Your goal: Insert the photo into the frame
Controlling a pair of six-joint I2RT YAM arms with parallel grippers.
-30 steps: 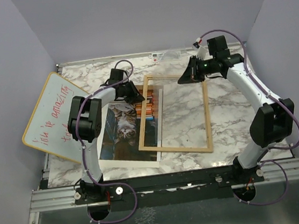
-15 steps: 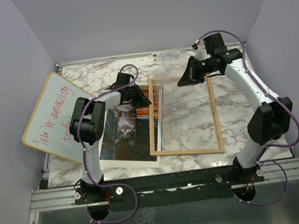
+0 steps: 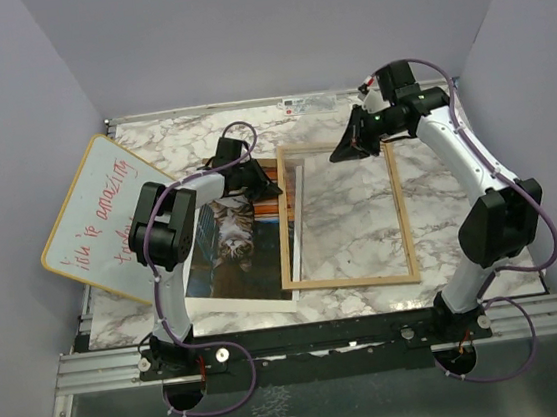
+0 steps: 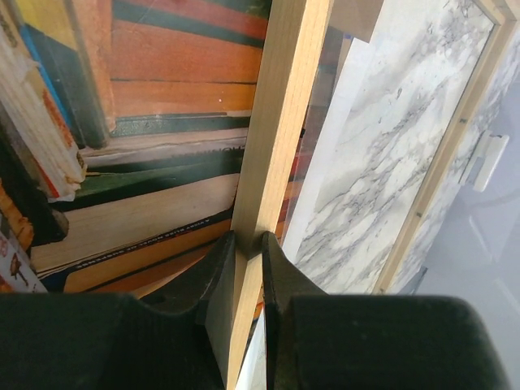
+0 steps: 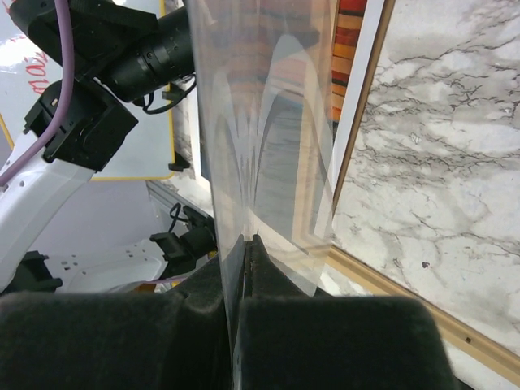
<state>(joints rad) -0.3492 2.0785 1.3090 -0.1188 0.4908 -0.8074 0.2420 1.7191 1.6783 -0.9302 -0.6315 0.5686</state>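
Your left gripper (image 4: 248,244) is pinching the left wood bar of the frame (image 4: 284,97), and your right gripper (image 5: 246,242) is pressed tight on the thin clear pane (image 5: 260,122) at the far side of the frame. The photo (image 4: 162,81) lies flat on the tabletop (image 5: 439,146), mostly left of the frame, with just its right strip under the left bar. So the frame is nearly empty: through most of it you see only marble, and only that strip of books shows inside. I think the job in the end is to bring frame and photo together. Go slow and move both arms the same way, so the frame does not twist or bend the pane. Slide the frame right, clear of the photo, before you let go. Watch that the bar does not catch the paper edge and crumple it.
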